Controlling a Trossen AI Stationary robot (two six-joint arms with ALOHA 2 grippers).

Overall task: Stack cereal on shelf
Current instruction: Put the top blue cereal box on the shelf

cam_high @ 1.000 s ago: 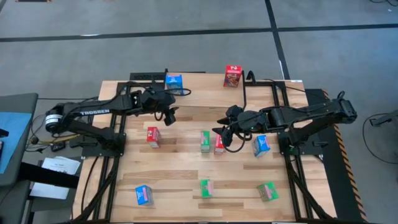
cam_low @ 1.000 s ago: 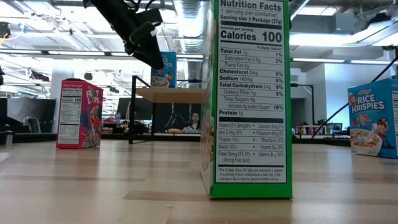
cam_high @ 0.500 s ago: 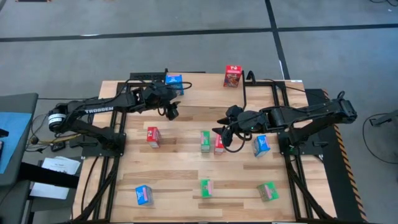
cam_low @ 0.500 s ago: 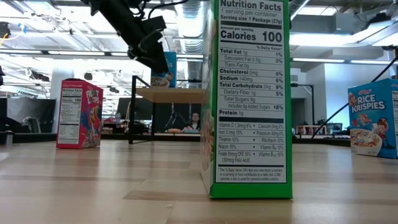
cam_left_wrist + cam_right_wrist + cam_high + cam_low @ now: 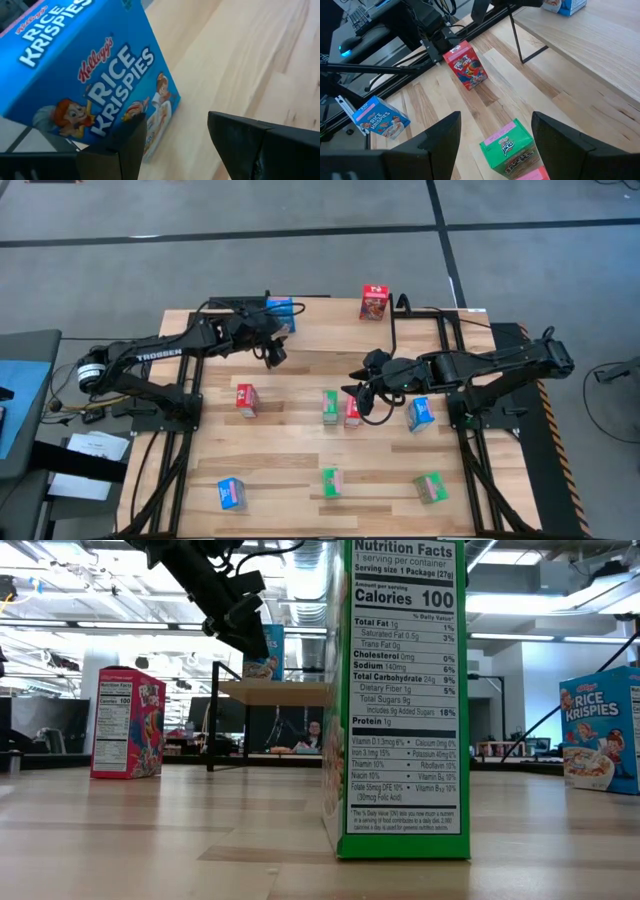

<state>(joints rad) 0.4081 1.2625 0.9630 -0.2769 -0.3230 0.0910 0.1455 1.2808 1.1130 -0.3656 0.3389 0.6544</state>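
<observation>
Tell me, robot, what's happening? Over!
Left gripper open by blue box on shelf. Right gripper open above red box. Nothing blocking.

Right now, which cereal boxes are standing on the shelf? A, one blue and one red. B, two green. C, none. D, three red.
A: the high view shows a blue Rice Krispies box and a red box up on the shelf; the green boxes sit on the tabletop.

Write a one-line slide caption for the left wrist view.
Left tool open beside a blue Rice Krispies box standing on the wooden shelf.
</observation>
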